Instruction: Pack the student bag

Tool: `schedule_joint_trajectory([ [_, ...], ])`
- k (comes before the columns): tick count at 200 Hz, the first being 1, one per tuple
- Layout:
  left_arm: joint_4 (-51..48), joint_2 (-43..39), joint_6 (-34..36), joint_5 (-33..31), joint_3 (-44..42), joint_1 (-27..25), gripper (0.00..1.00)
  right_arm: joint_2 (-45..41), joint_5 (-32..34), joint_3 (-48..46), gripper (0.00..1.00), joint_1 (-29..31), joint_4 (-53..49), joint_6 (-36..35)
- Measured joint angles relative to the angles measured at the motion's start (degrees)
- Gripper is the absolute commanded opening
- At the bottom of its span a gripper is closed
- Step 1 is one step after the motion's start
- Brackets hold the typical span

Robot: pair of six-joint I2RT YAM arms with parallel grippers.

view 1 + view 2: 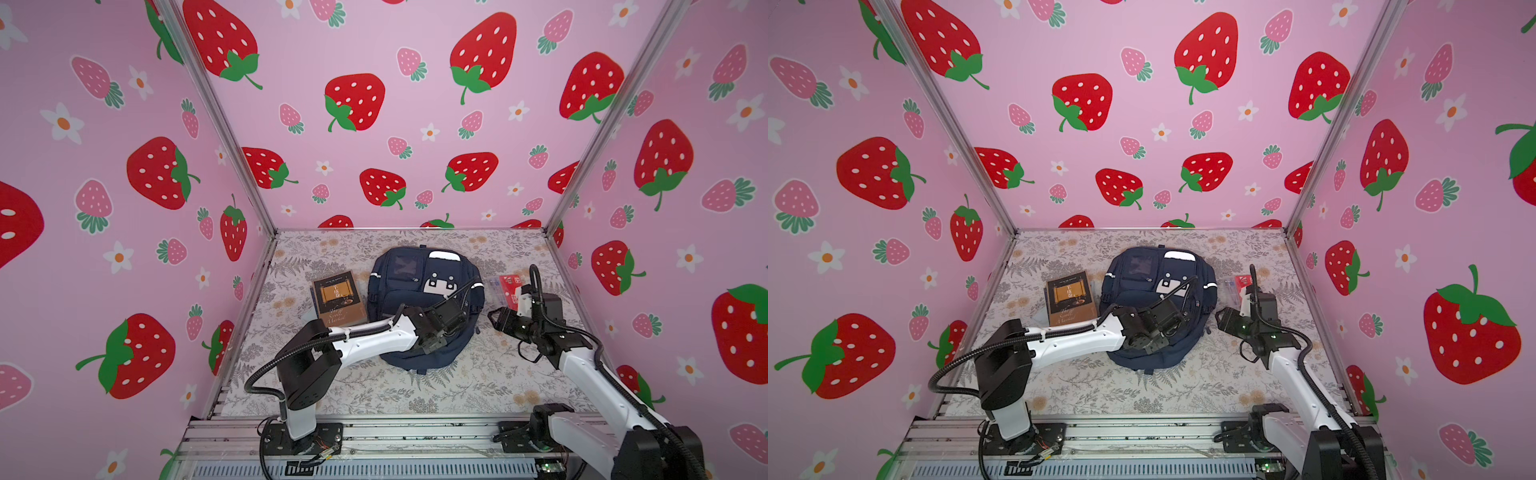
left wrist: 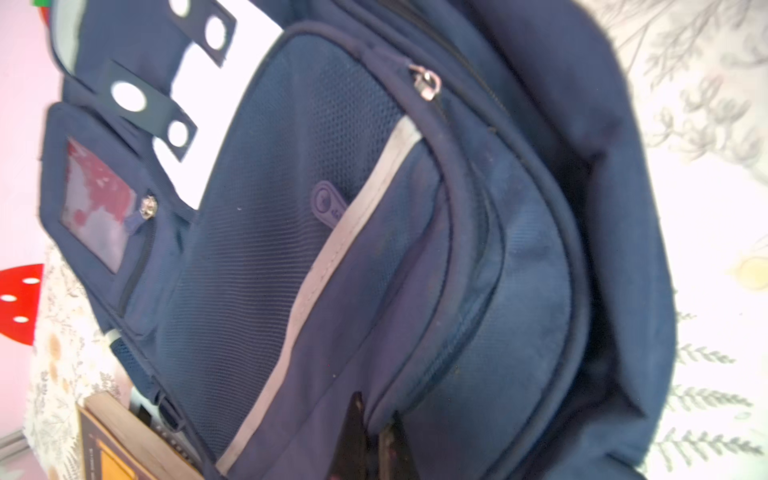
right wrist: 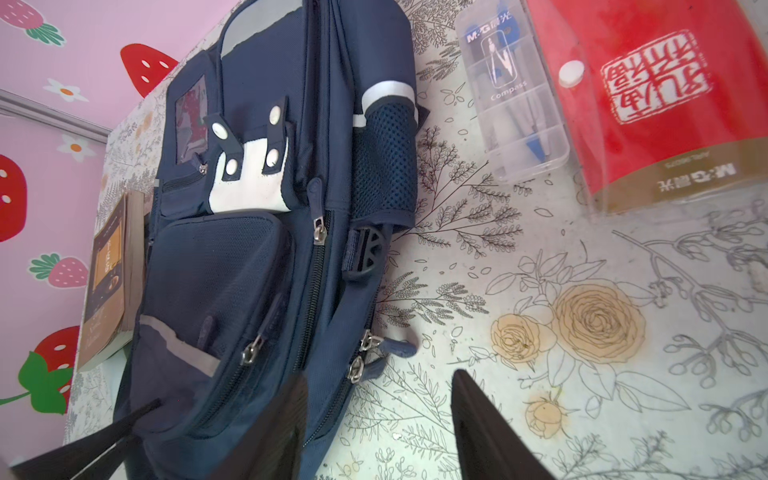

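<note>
While the left gripper pinches shut on front-pocket fabric of the student bag, flat on the table, the right gripper gapes beside its zip pulls. Opening seems in hand; next, grasp a pull.

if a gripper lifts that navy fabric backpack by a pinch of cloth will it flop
Probably flops: the navy-blue fabric backpack lies soft and creased, no stiff frame showing. Likely light for its size, since the brown book lies outside it. Its metal zip pulls may dangle.
</note>
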Motion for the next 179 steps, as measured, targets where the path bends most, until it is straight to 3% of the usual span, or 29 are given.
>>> schedule_joint_trajectory([
  [37,1.79,-5.09,1.70,2.91,-2.08,2.69,0.00,0.70,-6.49,-2.58,0.55,-0.13,5.97,-0.15],
  [116,2.08,-13.38,0.92,18.40,-2.62,12.41,0.00,2.08,-23.58,-9.84,0.53,-0.13,24.65,0.92],
  [179,2.08,-16.98,-1.40,25.64,-2.67,17.31,0.00,4.28,-29.11,-11.23,0.53,-0.07,35.91,2.95],
])
